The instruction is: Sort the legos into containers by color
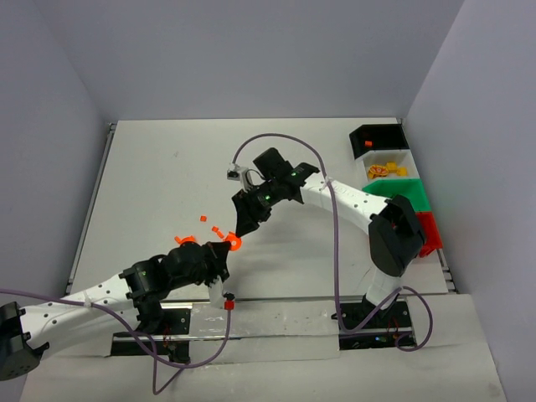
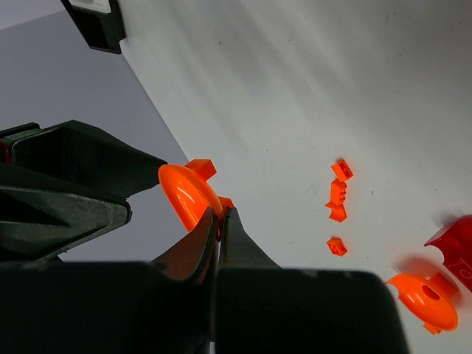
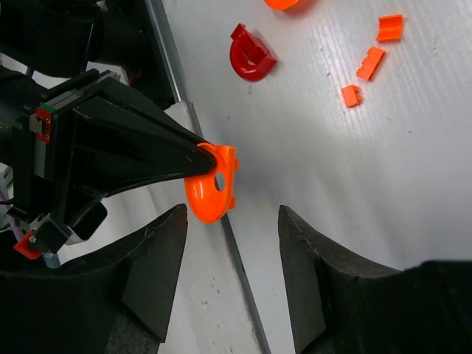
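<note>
My left gripper is shut on the rim of an orange round lego and holds it above the table's near part. My right gripper is open. Its fingers flank the space just short of that orange round lego, without touching it. Small orange legos lie loose on the table with another orange round piece and a red round piece. The containers stand in a row at the right: black, white, green, red.
The white bin holds yellow and orange pieces; a red bit lies in the black bin. The table's metal front edge runs under my left arm. The right arm's elbow hangs beside the green and red bins.
</note>
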`<move>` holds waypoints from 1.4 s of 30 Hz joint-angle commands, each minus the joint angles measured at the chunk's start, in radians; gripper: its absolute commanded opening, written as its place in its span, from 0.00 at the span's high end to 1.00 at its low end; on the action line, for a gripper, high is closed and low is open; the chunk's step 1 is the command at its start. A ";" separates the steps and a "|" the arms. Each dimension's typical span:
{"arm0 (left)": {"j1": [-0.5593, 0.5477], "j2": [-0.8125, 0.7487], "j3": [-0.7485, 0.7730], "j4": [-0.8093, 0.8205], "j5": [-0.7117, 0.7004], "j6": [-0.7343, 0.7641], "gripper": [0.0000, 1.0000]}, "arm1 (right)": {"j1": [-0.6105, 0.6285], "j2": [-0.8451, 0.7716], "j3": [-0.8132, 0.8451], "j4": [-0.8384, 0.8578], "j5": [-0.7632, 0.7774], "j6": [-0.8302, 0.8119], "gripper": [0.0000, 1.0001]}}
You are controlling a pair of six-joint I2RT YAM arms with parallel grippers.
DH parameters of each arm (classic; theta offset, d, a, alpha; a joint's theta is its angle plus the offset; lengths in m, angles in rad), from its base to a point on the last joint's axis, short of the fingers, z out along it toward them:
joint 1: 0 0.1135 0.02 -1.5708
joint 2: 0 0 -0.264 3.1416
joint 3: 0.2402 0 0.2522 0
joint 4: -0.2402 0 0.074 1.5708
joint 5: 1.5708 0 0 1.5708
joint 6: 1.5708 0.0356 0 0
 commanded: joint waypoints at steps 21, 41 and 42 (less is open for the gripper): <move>-0.021 -0.031 0.018 0.036 0.007 -0.015 0.01 | 0.037 0.052 0.064 -0.046 0.029 0.002 1.00; 0.436 0.262 0.612 -0.233 0.039 -1.420 0.01 | -0.852 0.257 0.507 0.067 0.465 0.015 1.00; 0.488 0.280 0.625 -0.241 0.085 -1.462 0.01 | -0.871 0.290 0.543 0.071 0.510 0.028 1.00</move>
